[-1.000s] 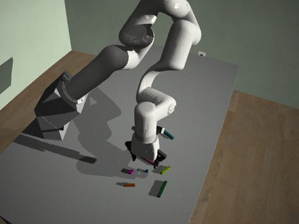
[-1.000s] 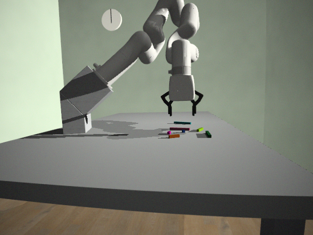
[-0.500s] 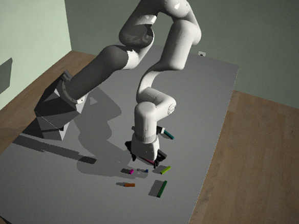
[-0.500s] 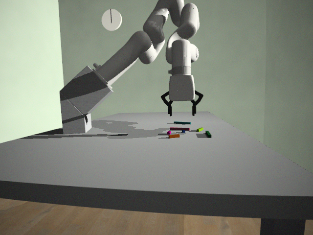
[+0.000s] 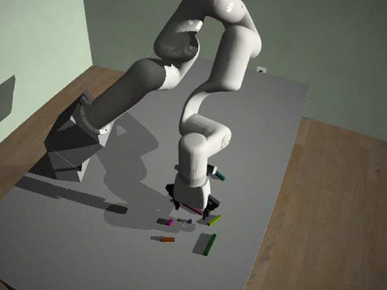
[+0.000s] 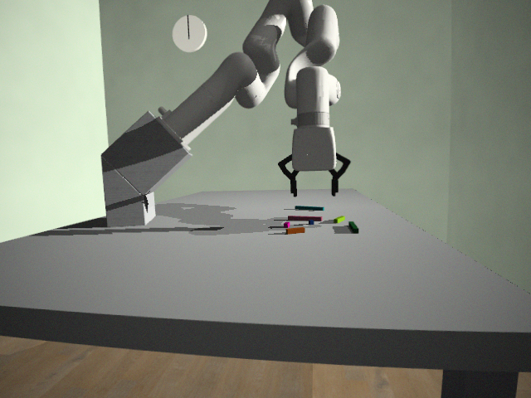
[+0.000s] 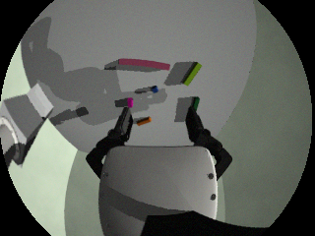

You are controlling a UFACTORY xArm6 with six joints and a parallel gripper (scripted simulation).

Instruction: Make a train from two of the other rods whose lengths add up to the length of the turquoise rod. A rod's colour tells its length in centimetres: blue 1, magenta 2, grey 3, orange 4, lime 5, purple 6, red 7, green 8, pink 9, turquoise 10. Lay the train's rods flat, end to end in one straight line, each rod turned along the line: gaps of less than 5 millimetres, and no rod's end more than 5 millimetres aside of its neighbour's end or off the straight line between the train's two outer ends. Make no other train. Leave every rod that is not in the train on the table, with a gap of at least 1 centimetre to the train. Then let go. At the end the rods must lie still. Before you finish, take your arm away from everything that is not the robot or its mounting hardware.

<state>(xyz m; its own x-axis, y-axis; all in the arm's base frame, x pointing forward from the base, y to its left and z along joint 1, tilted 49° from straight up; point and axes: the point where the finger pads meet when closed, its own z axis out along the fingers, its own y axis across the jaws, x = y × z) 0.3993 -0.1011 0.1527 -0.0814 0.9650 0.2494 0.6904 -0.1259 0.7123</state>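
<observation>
My gripper (image 5: pixel 191 212) (image 6: pixel 314 193) (image 7: pixel 158 113) is open and empty, high above the rods. The turquoise rod (image 5: pixel 220 175) (image 6: pixel 309 208) lies at the back, partly hidden in the top view. The pink rod (image 5: pixel 195 209) (image 6: pixel 304 218) (image 7: pixel 144 64) lies in front of it. The small blue rod (image 5: pixel 190 221) (image 6: pixel 311 222) (image 7: pixel 155 89) lies apart from it, nearer the front. The magenta rod (image 5: pixel 170 222) (image 6: pixel 286 225) (image 7: pixel 130 102) lies left of the blue one. The green rod (image 5: pixel 210 244) (image 6: pixel 353 227) (image 7: pixel 196 103) lies front right, partly behind a finger in the wrist view. No rods touch.
The lime rod (image 5: pixel 214 220) (image 6: pixel 339 220) (image 7: pixel 193 74) lies slanted behind the green rod. The orange rod (image 5: pixel 167 239) (image 6: pixel 295 230) (image 7: pixel 144 121) lies in front of the magenta rod. The grey table's (image 5: pixel 127 262) (image 6: pixel 214 274) right edge runs beyond the green and lime rods.
</observation>
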